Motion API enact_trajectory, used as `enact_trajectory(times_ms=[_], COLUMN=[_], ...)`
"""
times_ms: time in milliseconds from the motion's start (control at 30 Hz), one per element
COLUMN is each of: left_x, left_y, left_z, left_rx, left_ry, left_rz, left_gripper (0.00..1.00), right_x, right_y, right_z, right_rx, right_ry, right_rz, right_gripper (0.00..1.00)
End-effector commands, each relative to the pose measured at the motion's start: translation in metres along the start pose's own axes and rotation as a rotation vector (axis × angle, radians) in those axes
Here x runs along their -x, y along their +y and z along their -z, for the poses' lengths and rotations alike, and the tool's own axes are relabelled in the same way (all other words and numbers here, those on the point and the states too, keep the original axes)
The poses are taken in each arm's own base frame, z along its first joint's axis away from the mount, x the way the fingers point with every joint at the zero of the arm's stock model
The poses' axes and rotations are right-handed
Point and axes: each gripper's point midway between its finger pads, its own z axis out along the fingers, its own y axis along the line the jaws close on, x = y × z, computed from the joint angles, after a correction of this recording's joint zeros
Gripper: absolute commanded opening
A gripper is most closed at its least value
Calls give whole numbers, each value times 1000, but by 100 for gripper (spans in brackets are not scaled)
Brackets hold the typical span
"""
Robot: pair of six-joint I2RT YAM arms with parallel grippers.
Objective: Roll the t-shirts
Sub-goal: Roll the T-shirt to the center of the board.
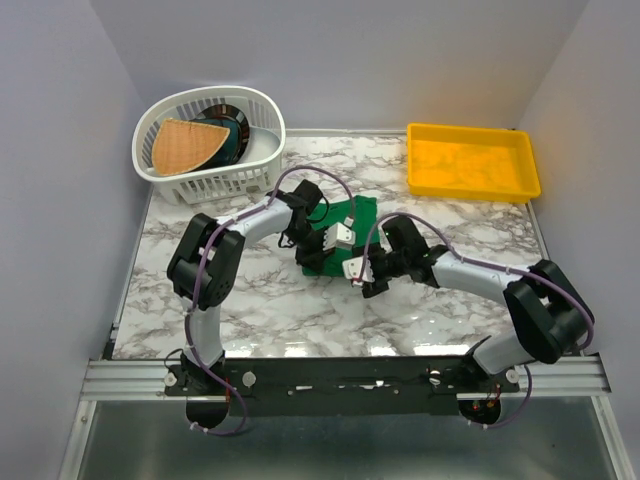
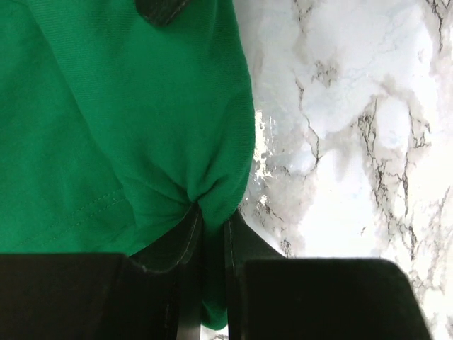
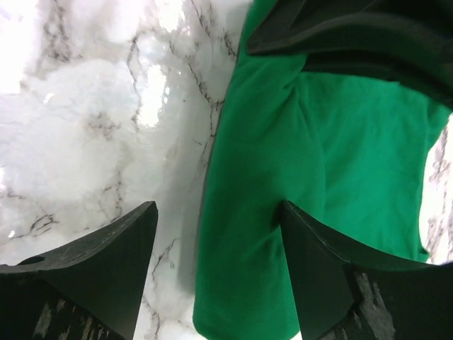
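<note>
The emerald-green t-shirt (image 1: 340, 228) lies folded into a small, roughly square bundle on the marble table, mostly covered by both arms. My left gripper (image 1: 335, 237) is shut on a pinched fold of the t-shirt's edge (image 2: 212, 191); the fabric bunches between the fingers. My right gripper (image 1: 357, 270) is open, its jaws astride the near edge of the t-shirt (image 3: 248, 241): one finger (image 3: 318, 262) presses on the cloth, the other (image 3: 106, 262) is over bare marble. The left gripper's black finger shows at the top of the right wrist view.
A white laundry basket (image 1: 170, 178) at the back left holds a dark teal item with a tan wedge (image 1: 190, 145). A yellow tray (image 1: 470, 160) stands at the back right. The table's front edge runs along a metal rail (image 1: 350, 375).
</note>
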Motion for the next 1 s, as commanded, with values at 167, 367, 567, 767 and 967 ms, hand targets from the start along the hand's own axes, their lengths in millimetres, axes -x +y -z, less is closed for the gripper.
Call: enact_trajectory(times_ms=[167, 367, 567, 767, 967], left_x=[-12, -3, 0, 5, 25], left_y=[-22, -22, -22, -14, 7], left_z=[0, 14, 29, 36, 36], left_rx=[-114, -144, -225, -256, -247], left_ry=[7, -5, -5, -60, -140], left_rz=[66, 83, 202, 317, 465], left_gripper=[14, 14, 13, 13, 13], right_x=[-39, -28, 1, 2, -15], right_y=[-31, -5, 36, 62, 52], right_z=[-11, -4, 7, 15, 26], right_rx=[-124, 19, 236, 371, 477], right_ry=[254, 246, 148, 117, 78], right_rz=[-34, -244, -427, -624, -853], right_gripper=[53, 12, 11, 11, 11])
